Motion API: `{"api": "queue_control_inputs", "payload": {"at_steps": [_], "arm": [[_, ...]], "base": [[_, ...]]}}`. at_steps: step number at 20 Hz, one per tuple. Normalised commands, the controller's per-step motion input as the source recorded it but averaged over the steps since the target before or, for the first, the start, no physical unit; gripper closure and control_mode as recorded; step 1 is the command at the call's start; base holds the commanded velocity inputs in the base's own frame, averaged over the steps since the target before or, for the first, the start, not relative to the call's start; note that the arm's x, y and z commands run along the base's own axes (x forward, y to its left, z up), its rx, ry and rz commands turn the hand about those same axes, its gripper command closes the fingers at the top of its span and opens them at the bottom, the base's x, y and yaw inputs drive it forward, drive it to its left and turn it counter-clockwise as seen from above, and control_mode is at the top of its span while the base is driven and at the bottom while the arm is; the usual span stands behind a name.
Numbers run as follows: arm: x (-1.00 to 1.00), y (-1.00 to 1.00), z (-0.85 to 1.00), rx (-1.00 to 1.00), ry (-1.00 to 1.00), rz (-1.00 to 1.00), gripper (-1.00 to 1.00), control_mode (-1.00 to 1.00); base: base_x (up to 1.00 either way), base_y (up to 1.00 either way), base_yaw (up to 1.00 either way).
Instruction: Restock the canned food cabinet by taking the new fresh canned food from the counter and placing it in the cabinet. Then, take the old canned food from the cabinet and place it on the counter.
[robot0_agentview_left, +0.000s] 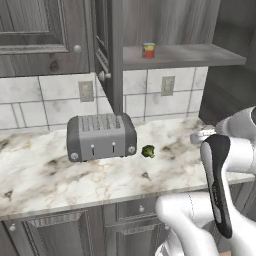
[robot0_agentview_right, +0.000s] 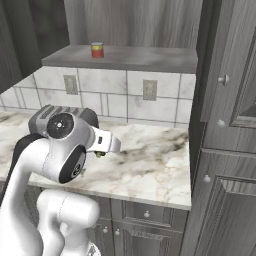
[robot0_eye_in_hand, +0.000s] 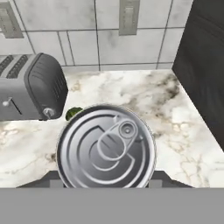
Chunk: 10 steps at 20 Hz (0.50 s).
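Nearest the hand camera, the new fresh canned food (robot0_eye_in_hand: 106, 148) is seen lid-on: a flat silver-grey tin with a ring pull, large in the lower middle of that view. Dark finger parts are seen flanking it low on both sides, so the gripper (robot0_eye_in_hand: 106, 183) is judged to be clamped on the tin, which is seen against the counter (robot0_eye_in_hand: 175, 127); whether it touches the marble cannot be told. Behind the tin's upper left edge a sliver of green broccoli (robot0_eye_in_hand: 73, 113) is noted, and beyond that the end of a grey toaster (robot0_eye_in_hand: 39, 87) with its knob.

From the left base view, the toaster (robot0_agentview_left: 101, 136) is recorded standing on the veined marble counter (robot0_agentview_left: 60, 175), with the broccoli (robot0_agentview_left: 148, 151) just beside its right front corner. The white arm (robot0_agentview_left: 220, 170) is seen reaching in from the right, its hand end over the counter's right part.

On the grey shelf board of the cabinet (robot0_agentview_left: 190, 54), the old canned food (robot0_agentview_left: 148, 50) is seen standing upright, red with a yellow band, towards the shelf's left end. The same can (robot0_agentview_right: 97, 50) is noted in the right base view, well above and behind the arm (robot0_agentview_right: 70, 145). A tiled backsplash with wall outlets (robot0_agentview_right: 149, 90) is logged below the shelf.
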Motion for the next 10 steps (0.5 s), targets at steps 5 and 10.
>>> {"api": "queue_control_inputs", "payload": {"at_steps": [5, 10], "arm": [[-0.13, -0.04, 1.0, -0.1, -0.52, 0.0, 1.0, -1.0], [0.0, 0.0, 1.0, -0.14, -0.27, -0.05, 1.0, -1.0]], "base": [[0.0, 0.0, 0.0], [0.0, 0.0, 0.0]]}}
